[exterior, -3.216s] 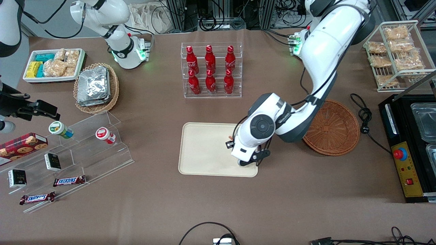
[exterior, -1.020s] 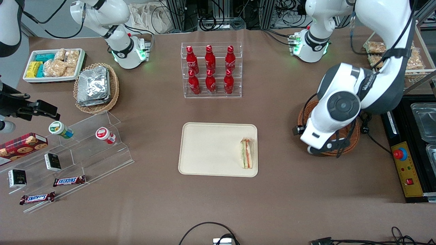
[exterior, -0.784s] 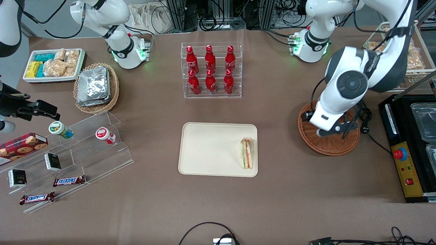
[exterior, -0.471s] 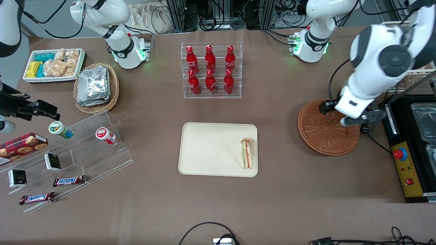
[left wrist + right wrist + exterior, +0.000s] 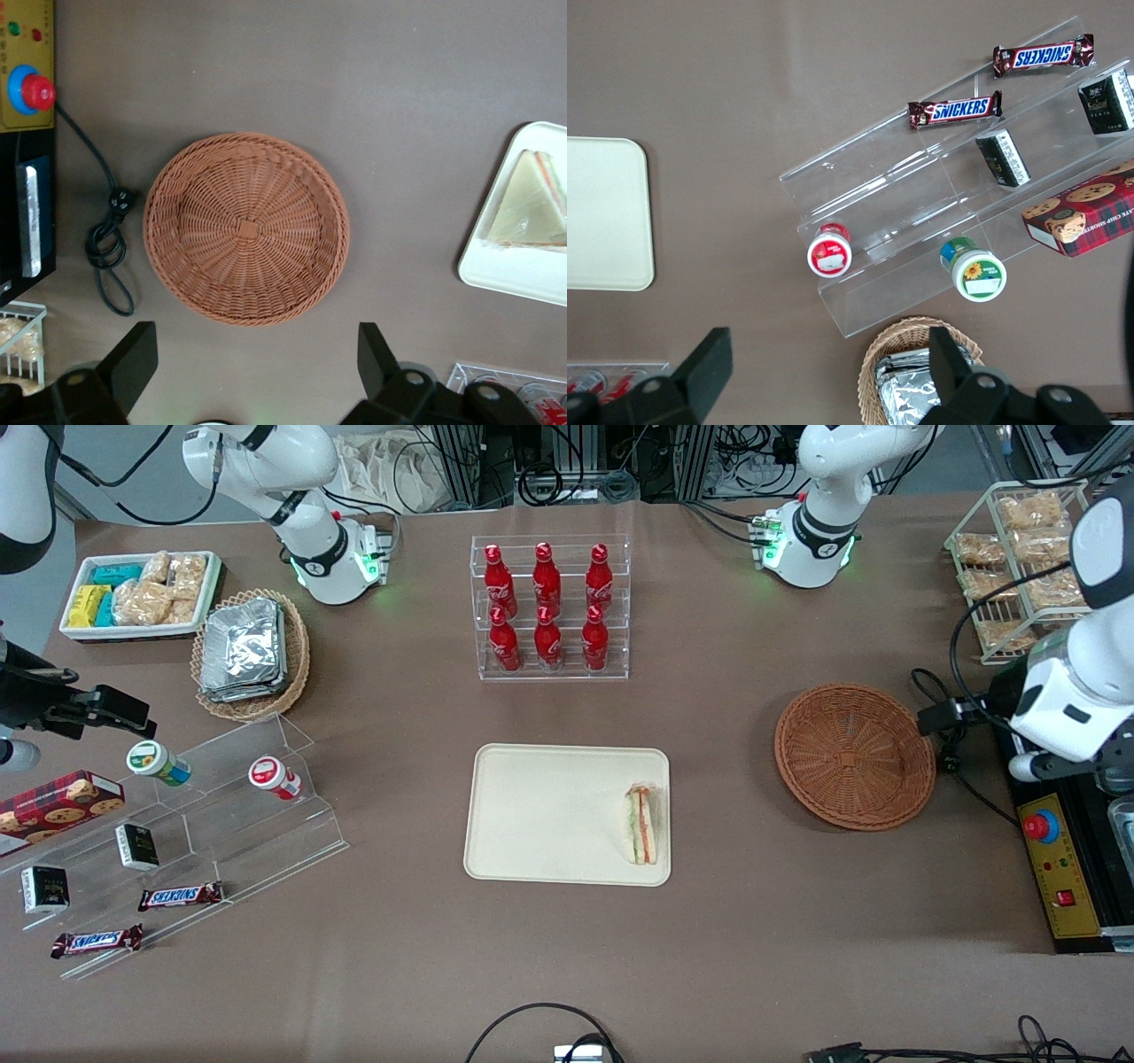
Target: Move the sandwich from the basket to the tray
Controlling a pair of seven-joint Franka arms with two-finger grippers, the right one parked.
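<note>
The sandwich (image 5: pixel 641 825), a wrapped white-bread wedge with orange-red and green layers, lies on the cream tray (image 5: pixel 540 815) by its short edge nearest the basket. It also shows in the left wrist view (image 5: pixel 532 202) on the tray's corner (image 5: pixel 518 274). The round brown wicker basket (image 5: pixel 854 755) is empty and fills the middle of the left wrist view (image 5: pixel 246 228). My left gripper (image 5: pixel 1063 772) hangs high just past the basket's far edge, away from the tray. In the wrist view the gripper (image 5: pixel 255 367) is open and empty.
A black machine with a red button (image 5: pixel 1041 825) and a coiled black cable (image 5: pixel 946 731) lie beside the basket. A wire rack of snack packets (image 5: pixel 1028 558) and a clear rack of red bottles (image 5: pixel 549 607) stand farther from the camera. An acrylic shelf (image 5: pixel 221 815) stands toward the parked arm's end.
My left gripper let go of the sandwich on the tray, then rose and swung to just past the basket's far edge. The sandwich has stayed still.
</note>
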